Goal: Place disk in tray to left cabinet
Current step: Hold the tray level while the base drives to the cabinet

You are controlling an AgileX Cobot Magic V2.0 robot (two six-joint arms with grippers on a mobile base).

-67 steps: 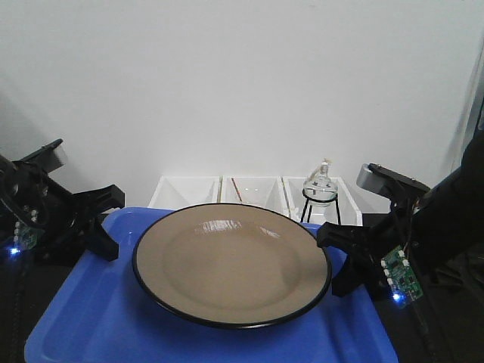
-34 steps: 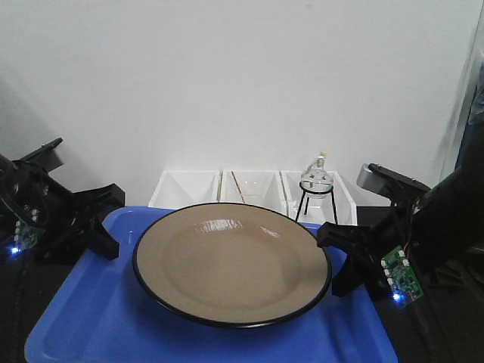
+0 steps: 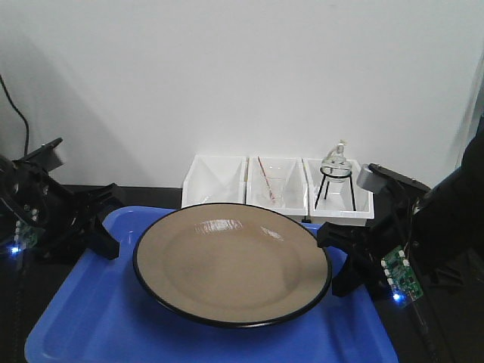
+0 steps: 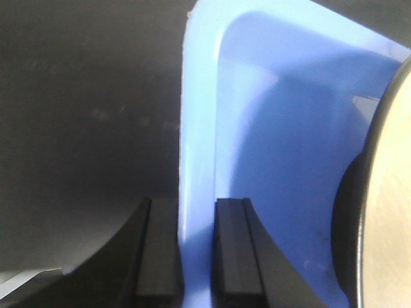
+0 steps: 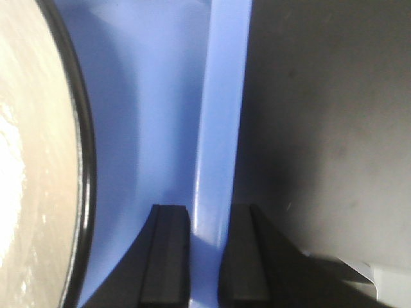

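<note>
- Gripping the tray (image 3: 83, 318) by both side rims: left gripper (image 4: 196, 215) clenched on the lip at frame left, right gripper (image 5: 205, 218) clenched on the lip at frame right.
- Carrying the disk (image 3: 232, 262) flat inside, centre of frame.
- Loading looks done.
- No cabinet in view; yet to reach it and shelve the tray.

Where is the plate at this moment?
In the front view, the plate lies centred in the blue tray, between the left tool and the right tool, each shut on a side rim, with white bins behind it.
</note>
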